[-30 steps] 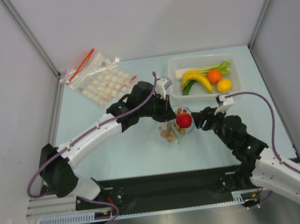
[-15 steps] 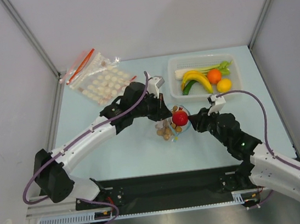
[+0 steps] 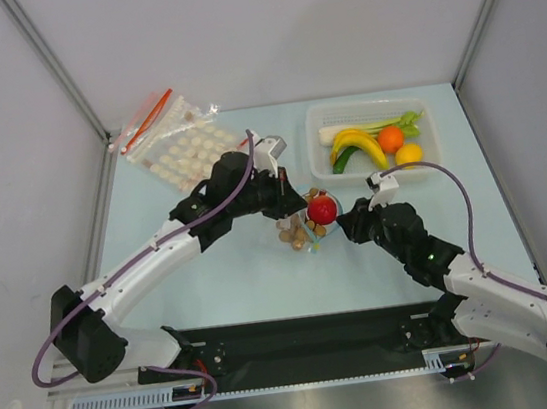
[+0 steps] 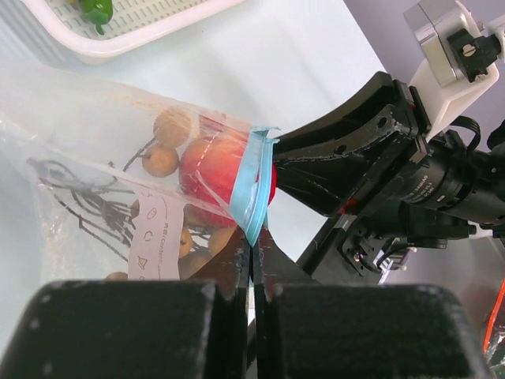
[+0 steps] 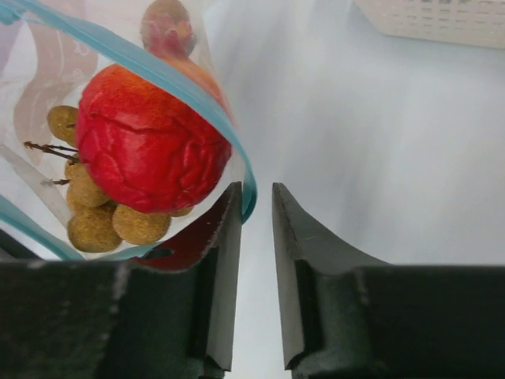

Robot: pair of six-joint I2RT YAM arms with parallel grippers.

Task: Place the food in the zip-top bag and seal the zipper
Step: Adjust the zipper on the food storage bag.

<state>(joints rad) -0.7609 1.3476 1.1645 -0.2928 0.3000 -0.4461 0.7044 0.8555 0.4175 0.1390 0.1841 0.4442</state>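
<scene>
Left wrist view: left gripper (image 4: 252, 246) jaws clenched on zipper (image 4: 251, 185) of zip-top bag (image 4: 87, 150), food (image 5: 146, 146) inside, at mid bench (image 3: 212, 273). Right gripper (image 5: 256, 201) jaws slightly parted, empty; strip lies just beside the gap, running diagonally.

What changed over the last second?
The left claw and right claw moved left and slightly farther out, carrying the zip-top bag and the food along. Left is shut on the zipper, right open at the bag's rim. The fruit tray and disc bag stayed put.
</scene>
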